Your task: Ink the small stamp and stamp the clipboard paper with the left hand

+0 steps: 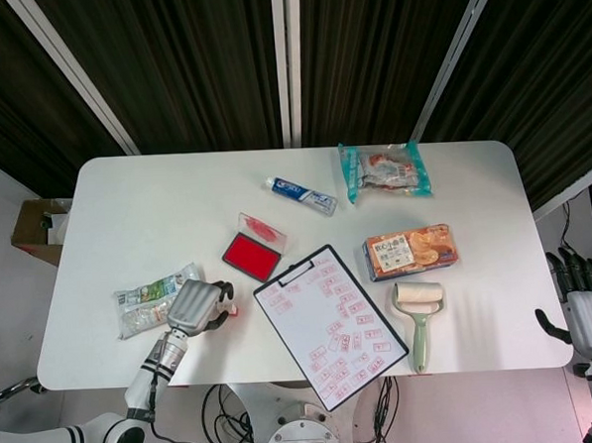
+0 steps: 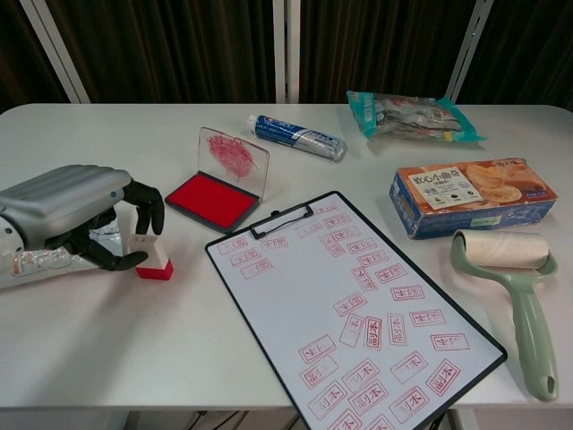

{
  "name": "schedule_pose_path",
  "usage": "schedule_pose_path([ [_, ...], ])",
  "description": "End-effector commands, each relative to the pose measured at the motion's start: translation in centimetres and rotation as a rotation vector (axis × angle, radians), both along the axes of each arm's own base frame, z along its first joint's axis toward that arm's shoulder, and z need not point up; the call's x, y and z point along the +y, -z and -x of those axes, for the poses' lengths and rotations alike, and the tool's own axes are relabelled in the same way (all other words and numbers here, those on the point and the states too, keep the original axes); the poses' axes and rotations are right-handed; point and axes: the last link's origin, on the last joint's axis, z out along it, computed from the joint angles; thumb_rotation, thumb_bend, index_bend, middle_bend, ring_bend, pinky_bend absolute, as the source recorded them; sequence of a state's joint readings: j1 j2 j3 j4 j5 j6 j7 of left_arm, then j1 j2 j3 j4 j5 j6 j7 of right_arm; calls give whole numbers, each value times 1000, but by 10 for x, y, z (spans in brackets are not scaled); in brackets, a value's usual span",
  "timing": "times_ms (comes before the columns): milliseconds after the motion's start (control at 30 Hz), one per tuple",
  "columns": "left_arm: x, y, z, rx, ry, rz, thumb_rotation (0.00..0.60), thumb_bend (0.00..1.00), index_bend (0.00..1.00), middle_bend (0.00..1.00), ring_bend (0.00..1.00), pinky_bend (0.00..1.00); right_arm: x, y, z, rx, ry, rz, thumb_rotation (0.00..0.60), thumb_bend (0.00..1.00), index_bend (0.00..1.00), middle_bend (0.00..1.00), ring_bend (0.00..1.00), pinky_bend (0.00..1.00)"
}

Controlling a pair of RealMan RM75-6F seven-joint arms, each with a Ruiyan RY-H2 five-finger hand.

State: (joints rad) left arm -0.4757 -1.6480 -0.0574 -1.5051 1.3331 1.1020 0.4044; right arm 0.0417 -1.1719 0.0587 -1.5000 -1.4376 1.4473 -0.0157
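**A:** Left hand (image 2: 85,219) is curled round the stamp (image 2: 152,258), dark fingers over its white top and the thumb hooked low in front. Is that a grip?

**B:** I can't tell. The fingers look to be touching the stamp, but it stands on the table (image 2: 134,349) on its red base, so nothing is lifted. I'd call the hand narrow, closing on the stamp, not surely holding it.

**A:** Where does everything sit?

**B:** The stamp is near the table's left front, just beside a foil packet (image 1: 151,299) under the hand. The ink pad (image 2: 211,199) lies open a little beyond and to the right, lid (image 2: 235,157) tipped up at its far side. The clipboard (image 2: 358,305) is further right, its paper already covered with red marks.

**A:** So how to do this step well?

**B:** Pinch the white upper part, fingers against thumb, and keep the stamp upright. The base is small, so a skewed squeeze could tip it or push it along the table. Confirm a firm hold before lifting.

**A:** And then?

**B:** Lift straight up, carry it over the red pad, keeping clear of the raised lid, and press down flat. Afterwards pick a bare patch of paper; the upper left of the sheet looks emptiest.

**A:** The right hand (image 1: 587,310)?

**B:** Off the table's right edge, fingers apart, holding nothing. It can stay there.
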Motion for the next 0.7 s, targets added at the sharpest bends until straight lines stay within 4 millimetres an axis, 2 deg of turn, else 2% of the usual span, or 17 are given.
schedule_pose_path([
  [33, 0, 0, 0, 3, 2, 1, 600, 313, 483, 531, 1000, 1000, 0, 0, 0, -1, 0, -2, 600, 202, 0, 0, 0, 0],
  [433, 1, 4, 1, 1, -7, 20, 600, 391, 530, 578, 1000, 1000, 1, 0, 2, 0, 7, -2, 600, 202, 0, 0, 0, 0],
  [700, 5, 0, -1, -106, -84, 32, 600, 430, 610, 654, 1000, 1000, 1, -1, 3, -1, 6, 2, 600, 202, 0, 0, 0, 0],
])
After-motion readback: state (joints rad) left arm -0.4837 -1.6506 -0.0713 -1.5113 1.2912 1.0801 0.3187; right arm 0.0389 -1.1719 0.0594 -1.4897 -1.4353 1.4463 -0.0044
